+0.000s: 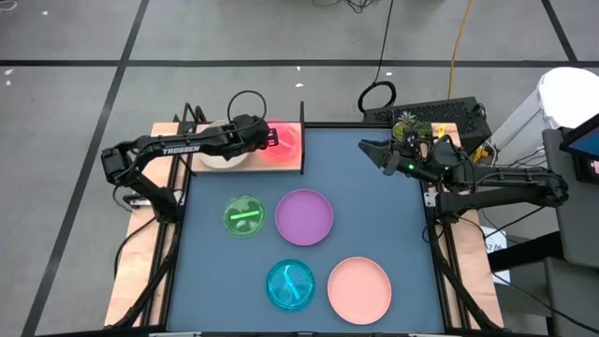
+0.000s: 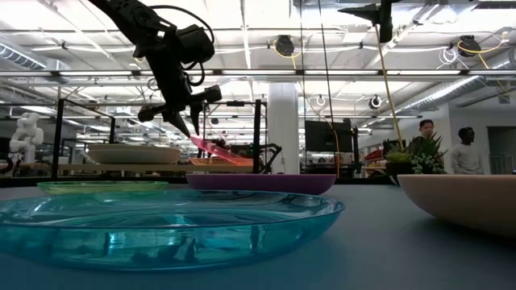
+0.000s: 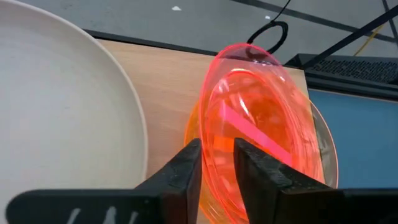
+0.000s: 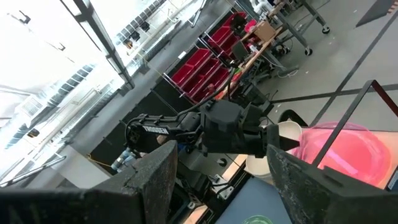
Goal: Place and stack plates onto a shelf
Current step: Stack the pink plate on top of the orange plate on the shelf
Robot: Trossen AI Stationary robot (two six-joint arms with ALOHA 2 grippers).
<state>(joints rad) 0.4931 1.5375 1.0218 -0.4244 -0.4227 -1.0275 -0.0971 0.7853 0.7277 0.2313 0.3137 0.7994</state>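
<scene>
We find the left gripper (image 3: 217, 177) pinching the magenta plate (image 3: 261, 134) at its nine o'clock rim, tilted over the shelf (image 1: 292, 161). We judge it light, stiff, slippery; the thin rim suits gripping.

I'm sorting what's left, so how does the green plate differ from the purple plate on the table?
The green plate is smaller; the purple plate is clearly wider. The green plate is see-through with a bright stick-like stripe across it, while the purple plate looks plain and opaque. The green plate lies nearer the left arm's side, the purple plate nearer the table's middle. Both are round and lie flat on the blue tabletop.
</scene>
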